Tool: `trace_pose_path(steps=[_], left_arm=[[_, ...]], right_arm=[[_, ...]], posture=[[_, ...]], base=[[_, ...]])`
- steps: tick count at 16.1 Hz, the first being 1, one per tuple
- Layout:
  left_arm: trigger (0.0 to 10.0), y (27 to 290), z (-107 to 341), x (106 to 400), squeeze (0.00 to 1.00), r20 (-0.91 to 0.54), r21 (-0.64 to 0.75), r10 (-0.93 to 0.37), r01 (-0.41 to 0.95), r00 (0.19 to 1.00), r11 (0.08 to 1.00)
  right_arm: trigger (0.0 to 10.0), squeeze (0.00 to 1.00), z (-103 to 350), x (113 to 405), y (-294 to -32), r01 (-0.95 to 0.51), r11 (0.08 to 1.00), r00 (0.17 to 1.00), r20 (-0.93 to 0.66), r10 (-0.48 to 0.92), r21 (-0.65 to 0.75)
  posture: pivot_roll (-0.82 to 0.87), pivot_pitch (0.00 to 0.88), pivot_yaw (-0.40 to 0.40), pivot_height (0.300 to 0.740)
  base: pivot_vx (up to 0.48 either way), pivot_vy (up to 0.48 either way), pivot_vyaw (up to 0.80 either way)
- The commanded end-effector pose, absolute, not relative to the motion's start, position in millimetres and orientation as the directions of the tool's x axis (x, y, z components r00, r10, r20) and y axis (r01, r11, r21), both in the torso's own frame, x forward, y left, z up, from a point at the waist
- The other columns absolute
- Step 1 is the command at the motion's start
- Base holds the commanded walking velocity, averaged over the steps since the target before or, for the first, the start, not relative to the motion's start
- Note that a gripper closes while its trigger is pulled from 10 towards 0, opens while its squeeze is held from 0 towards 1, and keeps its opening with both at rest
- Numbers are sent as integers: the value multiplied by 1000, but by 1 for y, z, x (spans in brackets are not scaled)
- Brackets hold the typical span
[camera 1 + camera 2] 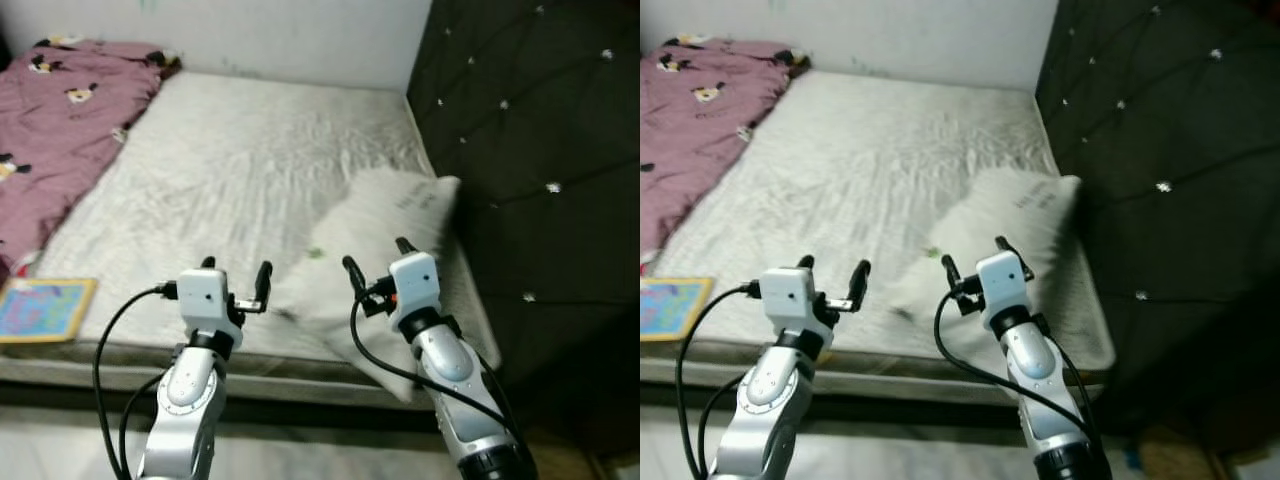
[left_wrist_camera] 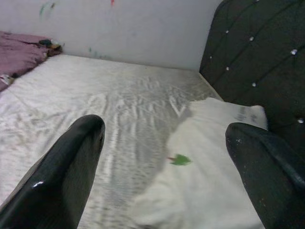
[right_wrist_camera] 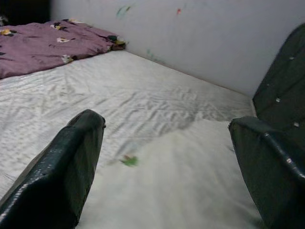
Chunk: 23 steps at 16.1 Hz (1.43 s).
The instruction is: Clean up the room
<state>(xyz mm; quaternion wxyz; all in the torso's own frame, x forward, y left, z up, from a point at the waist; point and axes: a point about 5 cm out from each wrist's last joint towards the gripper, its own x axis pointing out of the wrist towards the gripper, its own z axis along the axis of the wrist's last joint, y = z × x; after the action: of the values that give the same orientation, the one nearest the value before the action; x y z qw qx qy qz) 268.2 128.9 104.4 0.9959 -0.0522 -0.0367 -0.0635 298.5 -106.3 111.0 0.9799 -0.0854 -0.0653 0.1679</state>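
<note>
Both grippers released, fingers spread, nothing held. Pillow (image 1: 375,255) lies on the bed (image 1: 220,170) just ahead of the right gripper (image 1: 378,258), long axis running toward the headboard (image 1: 540,150). Left gripper (image 1: 236,272) sits farther off; right arm is nearer.

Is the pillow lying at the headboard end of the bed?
Yes, the white pillow lies on the mattress beside the dark headboard.
</note>
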Motion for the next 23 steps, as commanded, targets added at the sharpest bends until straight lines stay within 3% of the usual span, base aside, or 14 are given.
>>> trace_pose_path(steps=[1, 10, 23], left_arm=[[10000, 121, 108, 268, 0, 98, -111, -142, 153, 985, 982], [10000, 119, 112, 267, 0, 130, -95, -191, 204, 973, 974], [10000, 119, 114, 270, 0, 140, -85, -192, 205, 971, 975]], right_arm=[[10000, 0, 112, 299, -116, -292, 936, 944, 102, 315, -196], [10000, 0, 110, 301, -117, -286, 944, 948, 93, 303, -167], [10000, 0, 112, 305, -116, -283, 940, 947, 101, 306, -191]], posture=[[13, 73, -38, 740], [13, 75, -36, 740], [10, 66, -36, 740]], base=[[0, 0, 0], [0, 0, 0], [305, 0, 0]])
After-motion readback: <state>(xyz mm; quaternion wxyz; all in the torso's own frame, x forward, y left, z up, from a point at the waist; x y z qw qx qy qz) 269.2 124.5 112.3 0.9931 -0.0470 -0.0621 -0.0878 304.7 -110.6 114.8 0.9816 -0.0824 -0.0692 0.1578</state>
